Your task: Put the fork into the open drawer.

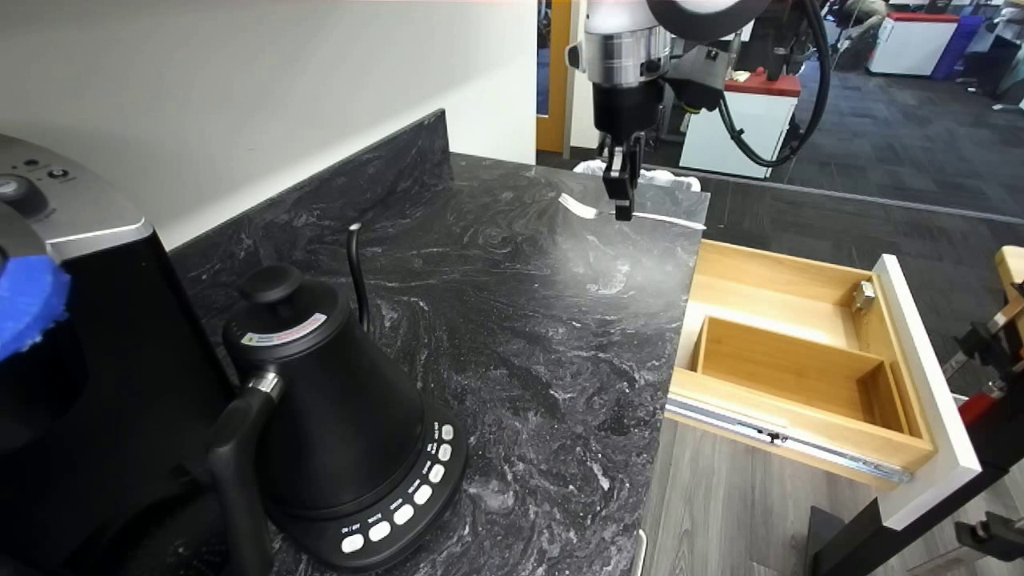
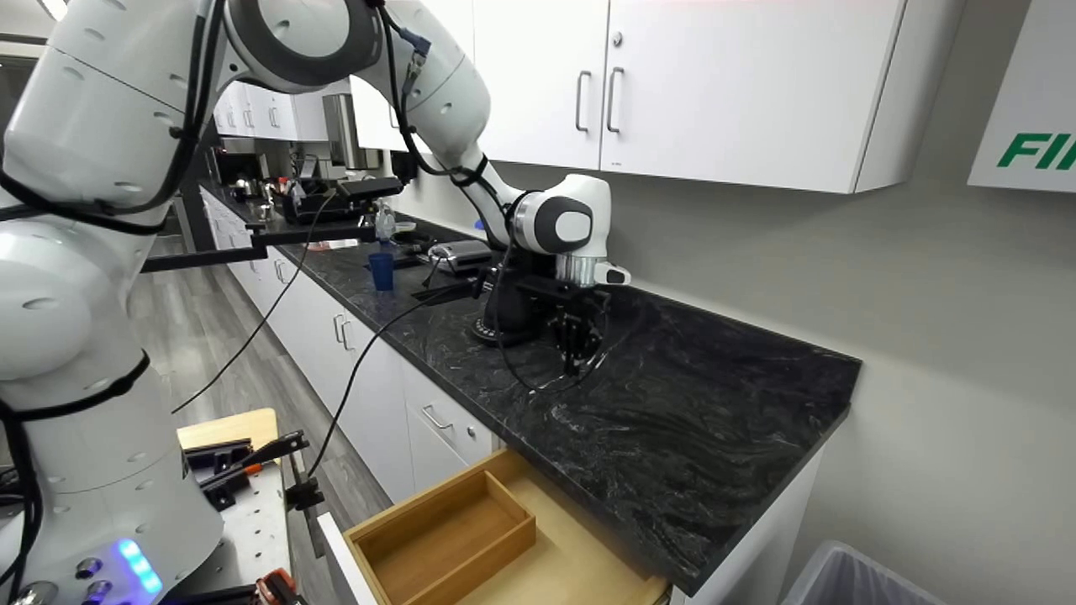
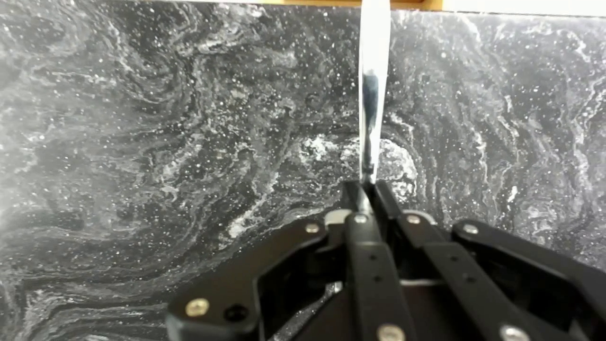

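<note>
The silver fork point(image 1: 664, 219) is between the fingertips of my gripper point(image 1: 623, 214) in an exterior view, with its tines toward the wall and its handle toward the counter's front edge. In the wrist view the fork's handle point(image 3: 371, 104) runs up from my gripper point(image 3: 368, 185), whose fingers are closed on it. I cannot tell how high the fork is above the counter. In an exterior view my gripper point(image 2: 575, 370) is over the counter and the fork is hard to make out. The open drawer, light wood with a white front point(image 1: 920, 384), also shows in an exterior view point(image 2: 580, 555).
A smaller wooden tray point(image 1: 788, 336) sits inside the drawer. A black kettle point(image 1: 336, 400) stands on the dark marbled counter point(image 1: 528, 384), with a coffee machine point(image 1: 104, 320) behind it. A blue cup point(image 2: 382, 271) is farther along the counter. A bin point(image 2: 849, 580) stands beyond its end.
</note>
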You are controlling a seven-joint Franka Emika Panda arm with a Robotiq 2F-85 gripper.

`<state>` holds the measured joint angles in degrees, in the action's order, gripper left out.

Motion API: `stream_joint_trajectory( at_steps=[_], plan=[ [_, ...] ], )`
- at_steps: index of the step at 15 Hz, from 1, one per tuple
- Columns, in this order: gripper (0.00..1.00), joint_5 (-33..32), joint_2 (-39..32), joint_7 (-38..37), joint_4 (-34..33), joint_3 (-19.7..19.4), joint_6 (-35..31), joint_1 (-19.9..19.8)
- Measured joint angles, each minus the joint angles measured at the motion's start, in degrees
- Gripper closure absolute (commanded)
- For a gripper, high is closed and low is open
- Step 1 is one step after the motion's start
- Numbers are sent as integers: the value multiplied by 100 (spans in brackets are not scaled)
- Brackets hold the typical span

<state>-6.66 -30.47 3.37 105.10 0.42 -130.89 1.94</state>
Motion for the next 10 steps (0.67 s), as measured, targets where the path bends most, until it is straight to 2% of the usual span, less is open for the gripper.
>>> stream_joint_trajectory(
  at_steps=[10],
  plan=[
    [95,42,730,-36,747,-117,9,-49]
  ],
)
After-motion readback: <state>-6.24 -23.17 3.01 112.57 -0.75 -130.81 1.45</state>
